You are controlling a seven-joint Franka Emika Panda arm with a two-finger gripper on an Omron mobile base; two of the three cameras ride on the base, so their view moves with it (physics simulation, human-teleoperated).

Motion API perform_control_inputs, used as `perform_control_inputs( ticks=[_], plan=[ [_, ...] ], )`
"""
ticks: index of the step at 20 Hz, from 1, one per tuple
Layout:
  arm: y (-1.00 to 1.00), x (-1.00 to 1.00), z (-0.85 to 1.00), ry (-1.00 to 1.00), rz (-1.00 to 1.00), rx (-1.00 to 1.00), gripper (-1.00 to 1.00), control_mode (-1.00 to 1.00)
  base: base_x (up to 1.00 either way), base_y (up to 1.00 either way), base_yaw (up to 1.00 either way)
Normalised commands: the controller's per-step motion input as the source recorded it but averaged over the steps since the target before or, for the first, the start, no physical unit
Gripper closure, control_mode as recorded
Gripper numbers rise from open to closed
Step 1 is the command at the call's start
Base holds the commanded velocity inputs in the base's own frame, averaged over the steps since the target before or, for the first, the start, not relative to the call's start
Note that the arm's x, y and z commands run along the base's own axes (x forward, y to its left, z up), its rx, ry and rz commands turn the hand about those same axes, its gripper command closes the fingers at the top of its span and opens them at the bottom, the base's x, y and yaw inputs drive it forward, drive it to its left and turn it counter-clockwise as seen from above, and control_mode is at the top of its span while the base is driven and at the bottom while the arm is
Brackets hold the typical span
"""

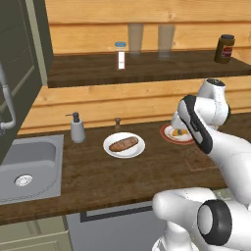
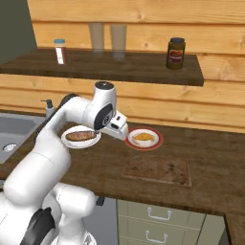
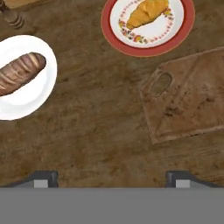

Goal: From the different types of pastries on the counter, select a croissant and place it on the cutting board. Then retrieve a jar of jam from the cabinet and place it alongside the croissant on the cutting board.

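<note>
The croissant point(image 3: 147, 12) is lying on a red-rimmed plate point(image 3: 188, 26) at the back of the dark wood-grain desk point(image 3: 100, 127) — small, yellow-orange, curved and tapering at its ends. Beside it, a longer brown loaf-like pastry point(image 3: 19, 72) with pale ridges is resting on a plain white plate point(image 3: 30, 98). The cutting board point(image 3: 192, 94), flat and dark brown with a handle slot, is sitting bare just in front of the red-rimmed plate. The hand point(image 3: 113, 178) is hovering above the desk, fingers spread wide apart and holding nothing.
</note>
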Motion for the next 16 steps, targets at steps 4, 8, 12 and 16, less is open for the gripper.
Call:
perform_control_inputs(
  ticks=[4, 8, 12, 16],
  plan=[
    [-0.20, 0.82, -0.13, 0.32, -0.32, 0.05, -1.00, -1.00, 0.00, 0.00, 0.00],
    [-0.20, 0.99, -0.16, 0.20, -0.12, 0.13, -1.00, -1.00, 0.00, 0.00, 0.00],
    [-0.47, 0.72, -0.32, 0.01, -0.01, 0.22, -1.00, -1.00, 0.00, 0.00, 0.00],
    [-0.46, 0.20, -0.48, -0.01, 0.02, 0.12, -1.00, -1.00, 0.00, 0.00, 0.00]
  ],
)
